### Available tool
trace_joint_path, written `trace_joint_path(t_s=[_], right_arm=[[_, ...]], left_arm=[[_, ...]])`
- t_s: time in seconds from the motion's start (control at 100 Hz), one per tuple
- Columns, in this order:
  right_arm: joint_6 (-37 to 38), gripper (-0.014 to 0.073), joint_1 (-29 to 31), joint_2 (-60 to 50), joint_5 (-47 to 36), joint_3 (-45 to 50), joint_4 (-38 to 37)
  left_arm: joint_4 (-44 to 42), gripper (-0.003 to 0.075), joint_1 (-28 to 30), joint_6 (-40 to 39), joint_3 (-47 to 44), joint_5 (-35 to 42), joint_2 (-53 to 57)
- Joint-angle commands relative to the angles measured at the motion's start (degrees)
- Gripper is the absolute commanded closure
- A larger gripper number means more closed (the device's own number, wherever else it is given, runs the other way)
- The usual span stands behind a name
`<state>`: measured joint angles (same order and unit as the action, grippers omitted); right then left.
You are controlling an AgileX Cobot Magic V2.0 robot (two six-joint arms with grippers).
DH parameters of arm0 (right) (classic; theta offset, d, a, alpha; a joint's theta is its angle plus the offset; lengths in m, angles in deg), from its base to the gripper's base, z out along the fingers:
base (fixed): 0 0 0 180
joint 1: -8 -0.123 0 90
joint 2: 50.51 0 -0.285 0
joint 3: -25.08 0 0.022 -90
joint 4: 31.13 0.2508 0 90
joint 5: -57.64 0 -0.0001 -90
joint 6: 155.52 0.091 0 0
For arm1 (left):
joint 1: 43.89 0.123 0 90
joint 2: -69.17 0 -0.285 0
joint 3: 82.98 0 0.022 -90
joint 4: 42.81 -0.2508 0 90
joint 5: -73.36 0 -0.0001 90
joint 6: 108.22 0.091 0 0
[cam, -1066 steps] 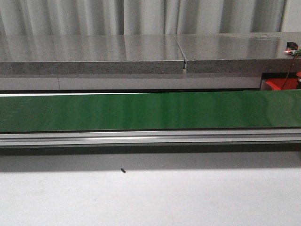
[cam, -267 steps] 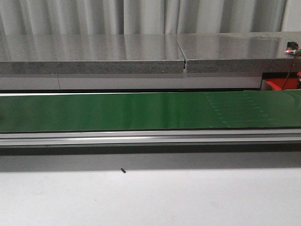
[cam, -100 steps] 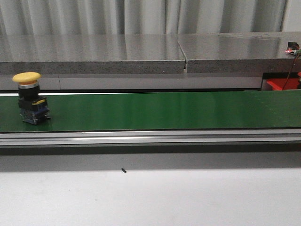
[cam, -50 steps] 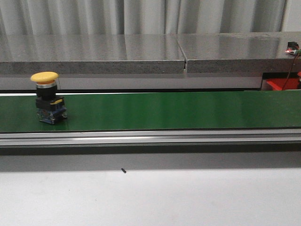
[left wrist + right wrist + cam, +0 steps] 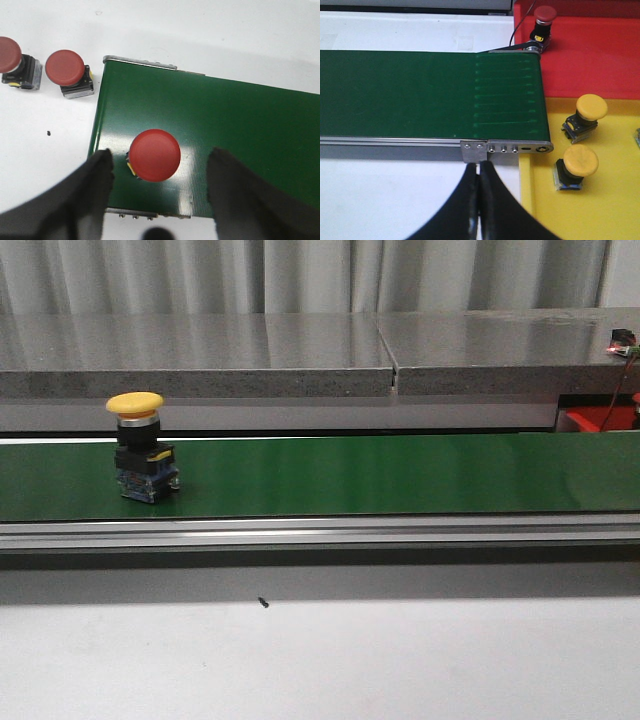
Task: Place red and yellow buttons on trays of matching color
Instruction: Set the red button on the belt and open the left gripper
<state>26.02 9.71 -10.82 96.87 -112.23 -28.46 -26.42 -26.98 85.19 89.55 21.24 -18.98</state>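
A yellow button [image 5: 140, 445] stands upright on the green belt [image 5: 380, 475], toward its left end. In the left wrist view a red button [image 5: 155, 155] sits on the belt's end, and my left gripper [image 5: 159, 154] is open above it with a finger on each side, not touching. Two more red buttons [image 5: 65, 67] [image 5: 7, 54] rest on the white table. My right gripper [image 5: 479, 167] is shut and empty before the belt's other end. The red tray [image 5: 600, 55] holds one red button [image 5: 543, 20]. The yellow tray [image 5: 610, 200] holds two yellow buttons [image 5: 590, 110] [image 5: 579, 162] and, partly in view, another button.
A grey stone ledge [image 5: 300, 355] runs behind the belt, with a small circuit board [image 5: 622, 343] glowing red at its right end. A corner of the red tray [image 5: 590, 418] shows beneath it. The belt's metal rail [image 5: 320, 532] borders the white table [image 5: 320, 660].
The yellow button came into view at the belt's left end and has been riding steadily to the right. Nothing else in the front view has moved.
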Motion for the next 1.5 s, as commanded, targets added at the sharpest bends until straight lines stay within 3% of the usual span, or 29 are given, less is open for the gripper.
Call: trace_joint_path(t_s=[0.0, 0.09, 0.79, 1.22, 1.49], right_arm=[[-0.1, 0.066, 0.0, 0.0, -3.4, -1.5, 0.0], [-0.1, 0.066, 0.0, 0.0, -3.4, -1.5, 0.0], [-0.1, 0.066, 0.0, 0.0, -3.4, -1.5, 0.0], [-0.1, 0.066, -0.2, 0.0, -3.5, -1.5, 0.1], [-0.1, 0.066, -0.2, 0.0, -4.9, -1.5, 0.1]], left_arm=[[1.6, 0.0539, -0.9, 0.6, -0.7, 1.3, 5.3], [1.6, 0.0744, -2.7, 1.3, -4.0, 2.2, 8.8], [1.7, 0.0741, -17.7, 1.7, -22.2, 4.5, 27.1], [2.6, 0.0741, -18.1, 1.7, -30.0, 7.3, 46.2], [2.6, 0.0741, -18.1, 1.7, -30.4, 6.1, 49.6]])
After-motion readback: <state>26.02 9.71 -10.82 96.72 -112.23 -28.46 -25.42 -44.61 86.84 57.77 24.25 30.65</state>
